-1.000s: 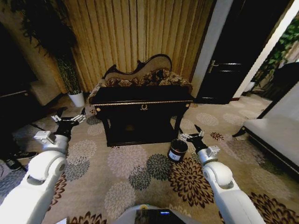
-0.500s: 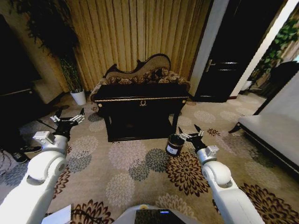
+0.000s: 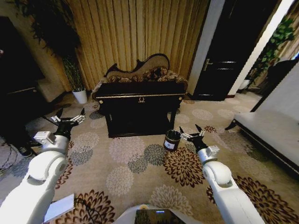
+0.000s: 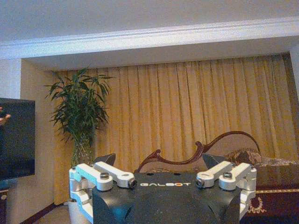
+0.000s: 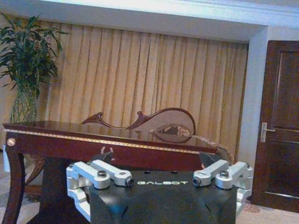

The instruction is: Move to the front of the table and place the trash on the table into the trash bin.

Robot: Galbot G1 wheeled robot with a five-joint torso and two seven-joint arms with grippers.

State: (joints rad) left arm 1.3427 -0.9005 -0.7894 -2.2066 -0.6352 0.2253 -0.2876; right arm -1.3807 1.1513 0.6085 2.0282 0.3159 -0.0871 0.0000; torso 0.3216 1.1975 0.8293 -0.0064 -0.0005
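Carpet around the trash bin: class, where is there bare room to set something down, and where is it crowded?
Bare carpet lies between the table front and the robot, left of the trash bin. It is crowded on the bin's other side, where the right gripper hangs with open jaws. The left gripper is held out over the carpet off the table's left end.

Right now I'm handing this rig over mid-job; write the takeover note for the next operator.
Left pincer: open, empty, held out over the carpet at the robot's left.
Right pincer: open, empty, held low beside the trash bin.
The table stands ahead in front of the sofa, some way off; the bin sits on the carpet by its right front leg.
The tabletop is too dark to make out any trash from here.
Done: nothing picked up.
Left: drive up to the table's front, then move the trash into the bin.
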